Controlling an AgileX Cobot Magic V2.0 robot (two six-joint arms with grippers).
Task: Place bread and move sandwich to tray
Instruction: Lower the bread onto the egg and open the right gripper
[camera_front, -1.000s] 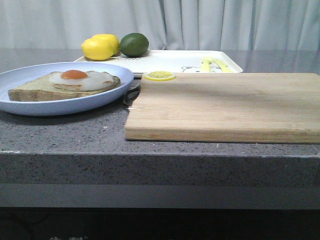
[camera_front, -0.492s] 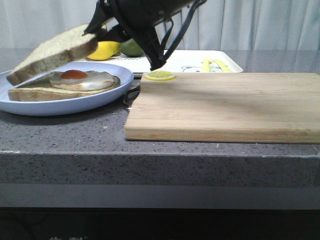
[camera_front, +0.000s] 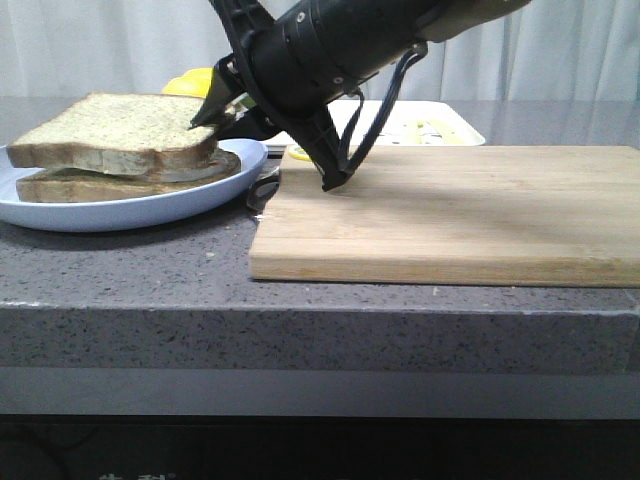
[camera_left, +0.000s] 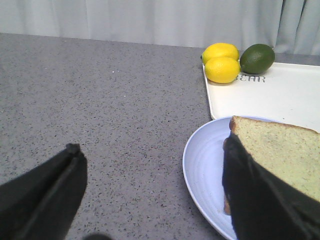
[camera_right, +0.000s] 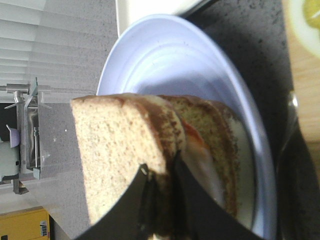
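My right gripper (camera_front: 207, 116) reaches in from the upper right and is shut on the edge of the bread (camera_front: 115, 130), a thick pale slice with brown crust. The bread lies nearly flat on top of the egg toast (camera_front: 90, 187) on the round pale-blue plate (camera_front: 160, 208). In the right wrist view the fingers (camera_right: 142, 200) pinch the bread (camera_right: 120, 145), with egg white (camera_right: 200, 165) and lower toast (camera_right: 222, 150) beside it. My left gripper (camera_left: 150, 200) is open and empty beside the plate (camera_left: 205, 165), out of the front view. The white tray (camera_front: 462, 130) lies behind the board.
A wooden cutting board (camera_front: 460, 215) fills the right of the table. Two lemons (camera_left: 222, 62) and a lime (camera_left: 257, 57) sit at the tray's far corner (camera_left: 280, 95). A metal utensil (camera_front: 262, 190) lies between plate and board. Yellow utensils (camera_front: 425, 128) lie on the tray.
My right arm came into view carrying the bread tilted above the plate, then lowered it flat onto the egg toast. The egg is now covered in the front view.
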